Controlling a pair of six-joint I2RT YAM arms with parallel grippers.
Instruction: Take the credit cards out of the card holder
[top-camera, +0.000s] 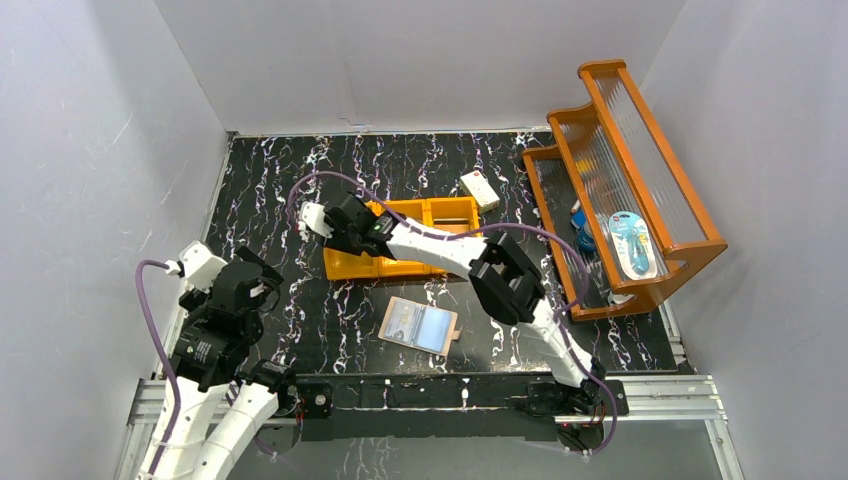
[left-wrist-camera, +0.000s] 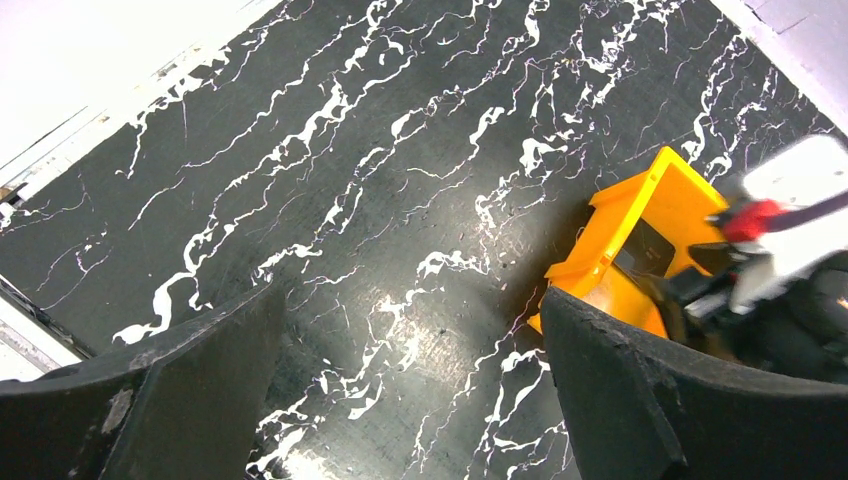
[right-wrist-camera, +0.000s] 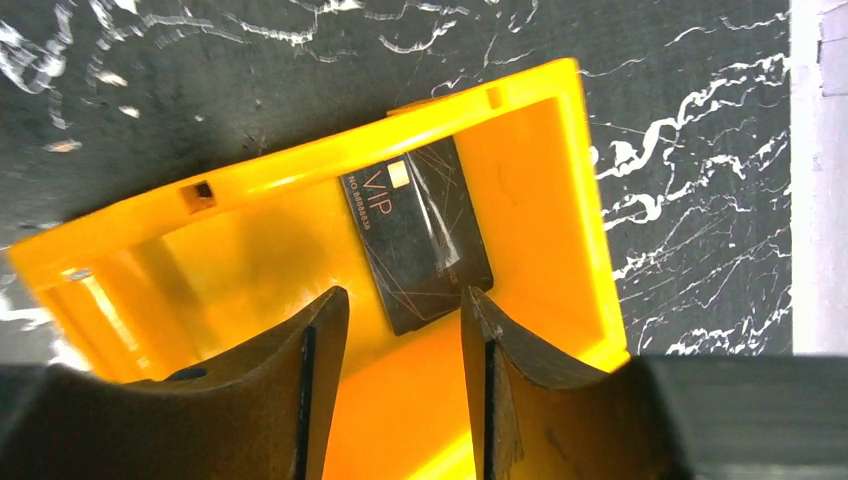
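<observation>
Black and marked VIP, the credit card (right-wrist-camera: 418, 235) lay flat in the end compartment of the orange bin (right-wrist-camera: 540, 150), its near end directly beneath the gap of the right gripper (right-wrist-camera: 402, 300), whose jaws stood parted and gripped nothing. Trouble could come if those jaws swung away low, since a fingertip might clip the card's end or the bin wall and drag either. The left gripper (left-wrist-camera: 410, 330) held its jaws wide over the bare marbled surface (left-wrist-camera: 300, 150), while the open card holder (top-camera: 418, 325) lay well apart from both pairs of jaws.
</observation>
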